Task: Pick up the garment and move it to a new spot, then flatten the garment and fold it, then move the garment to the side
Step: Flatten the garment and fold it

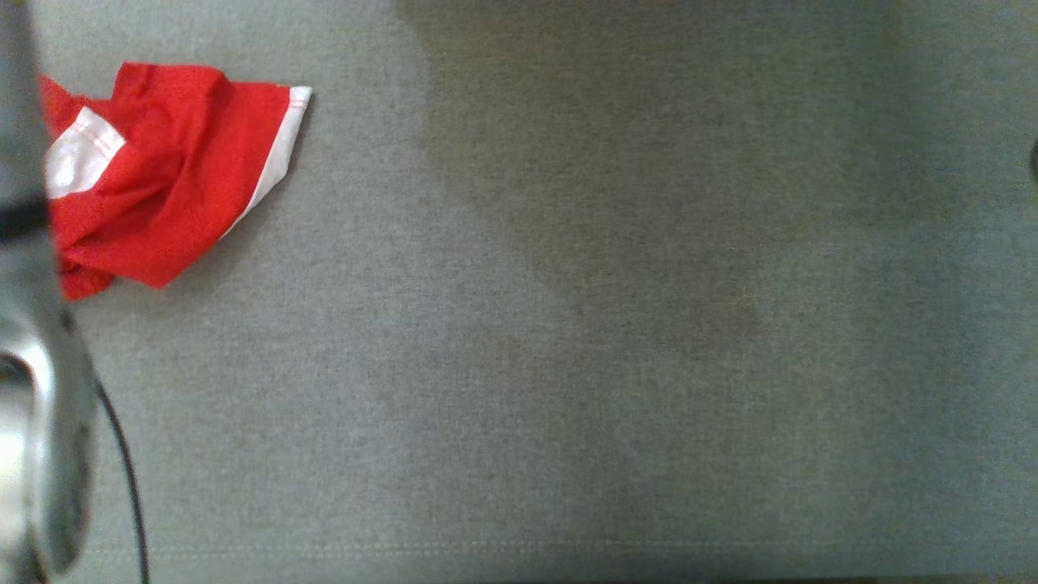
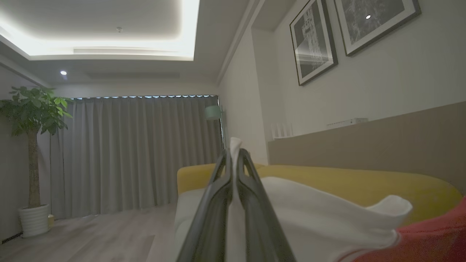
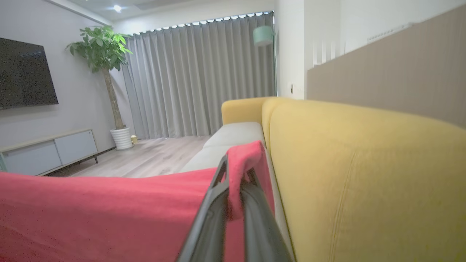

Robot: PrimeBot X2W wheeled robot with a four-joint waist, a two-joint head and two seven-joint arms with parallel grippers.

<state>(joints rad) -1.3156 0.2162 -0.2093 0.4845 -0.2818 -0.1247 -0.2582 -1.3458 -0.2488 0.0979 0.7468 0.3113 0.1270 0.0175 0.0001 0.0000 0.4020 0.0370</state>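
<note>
A: Where's the garment right now?

B: The red garment with white trim sits bunched at about ten o'clock in the head view, over the grey sofa seat. Part of it is hidden behind a pale forearm at nine o'clock. I can't tell whether it rests on the seat or hangs just above it.

A: And the fingers?

B: Both pairs are clenched on cloth. The left gripper pinches a white fold that pokes up between its fingers. The right gripper pinches a red fold draped over its tips.

A: Which way does the cloth run from each?

B: From the left fingers it spills toward four o'clock in that wrist view, white turning red at the corner. From the right fingers it stretches toward nine o'clock. I judge it spans the two arms, so neither is nearer.

A: Long axis?

B: In the head view the white-trimmed edge slants from one o'clock to seven o'clock.

A: Next move?

B: Probably carrying it toward three o'clock, where the seat lies open, both arms together. The yellow sofa back is just beside the right fingers at three o'clock, so mind that.
</note>
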